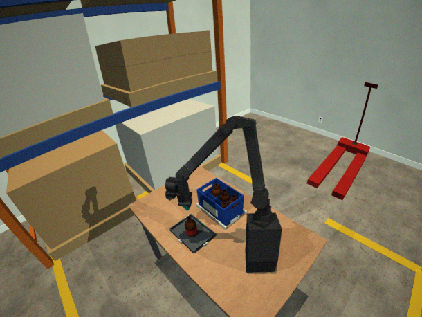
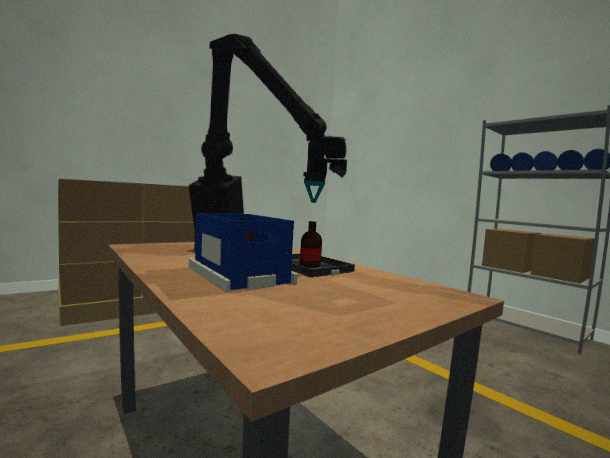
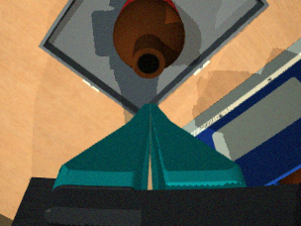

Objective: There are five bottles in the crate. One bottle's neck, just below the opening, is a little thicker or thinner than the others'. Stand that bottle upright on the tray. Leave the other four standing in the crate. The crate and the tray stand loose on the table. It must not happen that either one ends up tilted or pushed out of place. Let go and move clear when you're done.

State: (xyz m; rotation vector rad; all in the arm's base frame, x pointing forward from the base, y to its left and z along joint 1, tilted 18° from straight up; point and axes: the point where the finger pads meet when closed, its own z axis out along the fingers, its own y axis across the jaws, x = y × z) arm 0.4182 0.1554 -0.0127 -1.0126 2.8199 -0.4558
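A brown bottle [image 1: 190,225] [image 2: 311,245] [image 3: 149,37] with a red label stands upright on the dark grey tray [image 1: 202,239] [image 2: 330,265] [image 3: 225,2]. My gripper [image 1: 186,206] [image 2: 314,198] [image 3: 150,113] hangs above the bottle, clear of its neck, with its teal fingers shut on nothing. The blue crate [image 1: 228,211] [image 2: 250,247] [image 3: 264,128] stands beside the tray. Several brown bottles [image 1: 224,196] stand upright inside it.
The crate rests on a pale base plate [image 1: 221,221] [image 2: 220,277]. The arm's black base block [image 1: 263,242] stands on the wooden table [image 1: 242,284] [image 2: 325,325] near the crate. Shelving with cardboard boxes [image 1: 69,187] stands behind the table.
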